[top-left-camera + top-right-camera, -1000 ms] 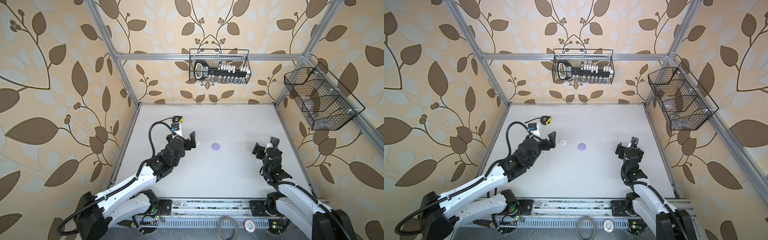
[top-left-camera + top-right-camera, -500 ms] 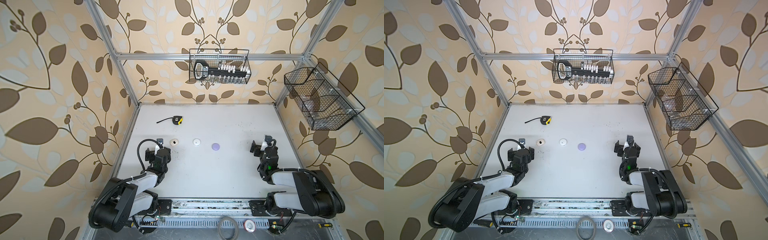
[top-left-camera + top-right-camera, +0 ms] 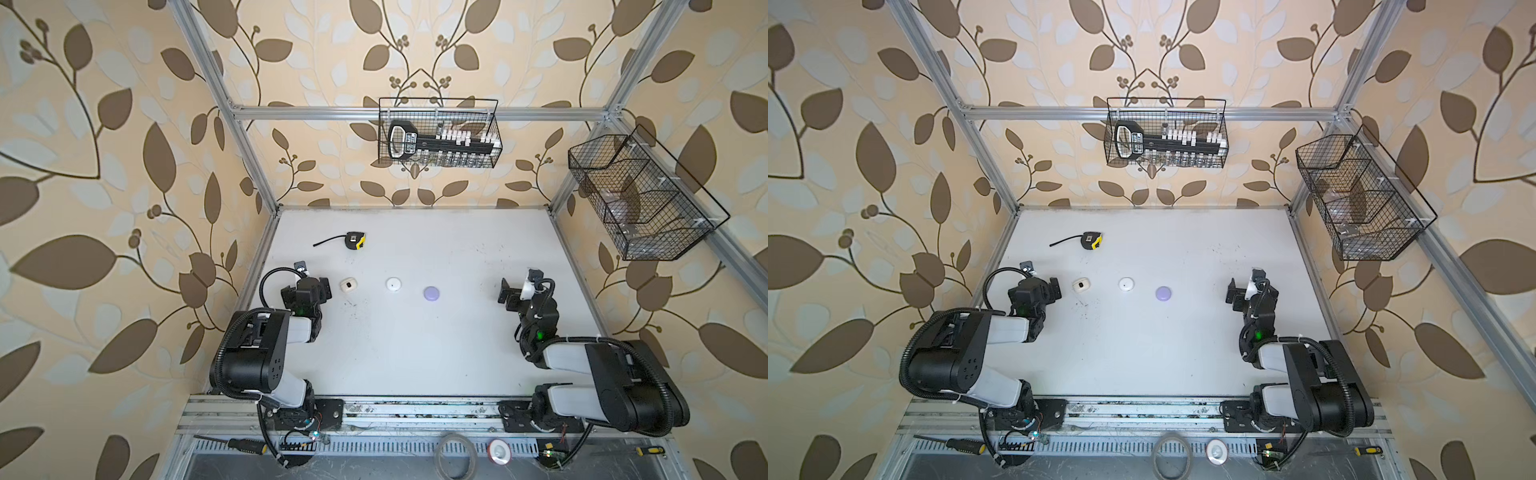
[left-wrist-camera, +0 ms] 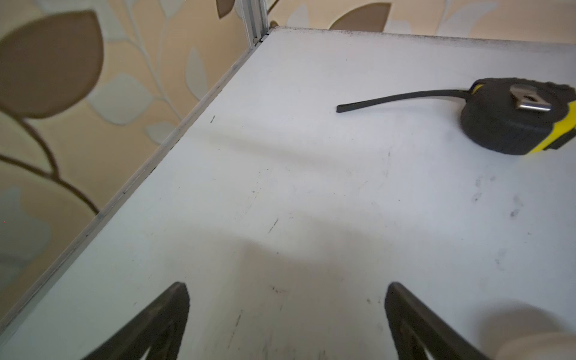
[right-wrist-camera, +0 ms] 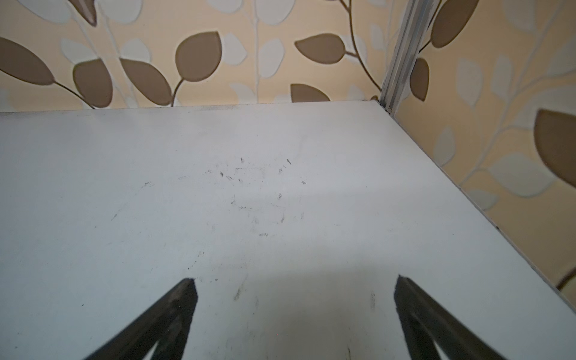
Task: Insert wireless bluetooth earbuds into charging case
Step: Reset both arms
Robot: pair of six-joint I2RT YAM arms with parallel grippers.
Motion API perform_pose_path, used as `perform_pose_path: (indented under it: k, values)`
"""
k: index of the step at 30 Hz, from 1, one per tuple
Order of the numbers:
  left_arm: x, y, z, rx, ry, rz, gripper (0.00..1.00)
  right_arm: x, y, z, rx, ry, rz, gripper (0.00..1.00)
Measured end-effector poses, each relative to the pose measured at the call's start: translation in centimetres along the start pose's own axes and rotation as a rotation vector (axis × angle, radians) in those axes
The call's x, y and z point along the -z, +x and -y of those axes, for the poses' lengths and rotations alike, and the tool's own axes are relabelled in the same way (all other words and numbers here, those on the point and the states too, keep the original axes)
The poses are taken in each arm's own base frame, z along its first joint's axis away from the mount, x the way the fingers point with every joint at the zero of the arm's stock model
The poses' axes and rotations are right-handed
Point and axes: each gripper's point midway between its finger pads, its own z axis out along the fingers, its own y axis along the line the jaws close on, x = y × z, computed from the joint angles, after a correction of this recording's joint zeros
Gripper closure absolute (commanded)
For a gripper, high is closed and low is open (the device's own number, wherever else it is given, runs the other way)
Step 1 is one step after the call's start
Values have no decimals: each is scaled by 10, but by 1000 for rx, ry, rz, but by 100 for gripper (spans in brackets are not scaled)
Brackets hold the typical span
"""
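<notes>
1. Our left gripper [image 4: 286,285] stands wide apart, empty, just beside the cream case [image 3: 349,285].
2. Our right gripper [image 5: 296,280] gapes empty over the table [image 5: 280,193].
3. The white case [image 3: 393,284] and lilac case [image 3: 432,293] lie between them; we cannot make out the earbuds.

Row of cases [image 3: 392,284] on table [image 3: 415,353] (tape measure [image 3: 355,241] behind, leftward)

White table [image 3: 415,353] flecked with dark scuff marks, walled by beige wallpaper [image 3: 104,166] patterned with brown and pale grey leaves on thin brown stems. On it, a cream case [image 3: 349,285], a white case [image 3: 393,284] and a lilac case [image 3: 432,293]; the tape measure [image 3: 355,241] is black with yellow, the wire baskets [image 3: 457,161] black, the arms [image 3: 253,353] black and white.
</notes>
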Motion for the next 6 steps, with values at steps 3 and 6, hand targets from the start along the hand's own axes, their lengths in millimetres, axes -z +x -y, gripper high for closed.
perform_pose_path:
  k: [3,6]
  values:
    - [0,0,2,10,15,-2,1,0,0,-1,0,-5,0,0]
    - [0,1,4,17,22,-5,1,0,-1,-2,0,-8,2,0]
